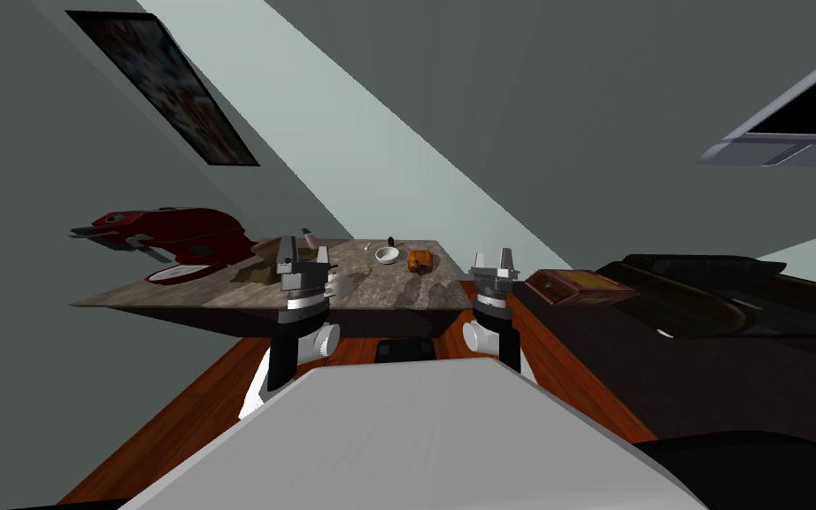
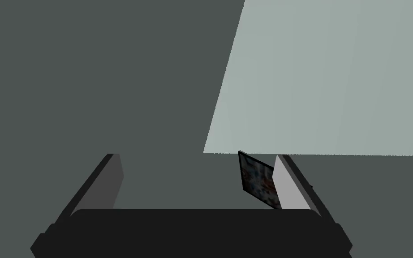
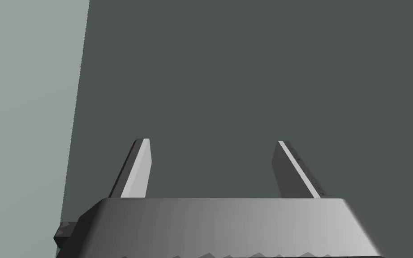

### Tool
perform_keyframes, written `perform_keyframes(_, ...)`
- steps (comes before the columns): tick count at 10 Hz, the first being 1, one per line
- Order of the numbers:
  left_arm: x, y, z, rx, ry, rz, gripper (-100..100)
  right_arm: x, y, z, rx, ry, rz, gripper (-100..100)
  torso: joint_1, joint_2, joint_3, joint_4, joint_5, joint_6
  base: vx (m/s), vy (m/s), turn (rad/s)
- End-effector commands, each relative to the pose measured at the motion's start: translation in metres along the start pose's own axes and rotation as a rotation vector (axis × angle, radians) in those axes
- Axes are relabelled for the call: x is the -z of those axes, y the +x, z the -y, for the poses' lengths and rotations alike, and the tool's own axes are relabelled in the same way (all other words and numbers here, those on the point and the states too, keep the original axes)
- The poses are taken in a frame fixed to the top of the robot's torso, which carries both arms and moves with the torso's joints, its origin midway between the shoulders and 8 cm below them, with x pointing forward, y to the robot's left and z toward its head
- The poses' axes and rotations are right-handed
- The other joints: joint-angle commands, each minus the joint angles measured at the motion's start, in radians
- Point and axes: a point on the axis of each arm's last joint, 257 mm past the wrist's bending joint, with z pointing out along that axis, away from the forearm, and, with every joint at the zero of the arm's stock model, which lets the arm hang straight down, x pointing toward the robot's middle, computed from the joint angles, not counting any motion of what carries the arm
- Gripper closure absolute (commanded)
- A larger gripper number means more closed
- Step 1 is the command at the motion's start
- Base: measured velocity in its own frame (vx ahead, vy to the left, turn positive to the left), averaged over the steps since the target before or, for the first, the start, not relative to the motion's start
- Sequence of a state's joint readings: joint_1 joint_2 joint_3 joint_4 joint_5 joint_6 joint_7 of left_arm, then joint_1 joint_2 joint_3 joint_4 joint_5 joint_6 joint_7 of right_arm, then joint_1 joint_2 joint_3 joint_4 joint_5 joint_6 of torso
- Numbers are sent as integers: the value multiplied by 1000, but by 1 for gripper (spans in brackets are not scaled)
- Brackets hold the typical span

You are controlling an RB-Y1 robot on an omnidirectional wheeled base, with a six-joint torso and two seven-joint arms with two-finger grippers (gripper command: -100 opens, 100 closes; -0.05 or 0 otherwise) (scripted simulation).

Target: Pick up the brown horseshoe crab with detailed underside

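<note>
Table (image 1: 220,297) carries one white bowl (image 1: 387,256) and one orange-brown object (image 1: 420,261); both pairs of jaws stand apart, empty.

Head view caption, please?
Left hand and right hand, both open, hover before a table holding a white bowl and dark red appliance.

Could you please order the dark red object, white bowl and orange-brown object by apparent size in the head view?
1. The dark red object is by far the largest.
2. The white bowl and the orange-brown object, side by side, look about equal, so I would not rank them.
</note>
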State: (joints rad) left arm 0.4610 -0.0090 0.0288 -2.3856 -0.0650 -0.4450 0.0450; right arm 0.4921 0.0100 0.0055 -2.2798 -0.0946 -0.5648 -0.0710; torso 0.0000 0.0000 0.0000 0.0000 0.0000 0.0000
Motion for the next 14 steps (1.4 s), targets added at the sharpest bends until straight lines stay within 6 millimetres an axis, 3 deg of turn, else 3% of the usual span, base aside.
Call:
perform_keyframes(1, 0, 0, 0, 0, 0, 0, 0, -1, 6, 1, 18, 2, -36, -100, 0, 0, 0, 0, 0, 0, -24, 9, -8)
perform_keyframes(14, 0, 0, 0, 0, 0, 0, 0, -7, 77, 39, 366, -25, -428, -100, 1, 0, 0, 0, 0, 0, -23, 24, 3)
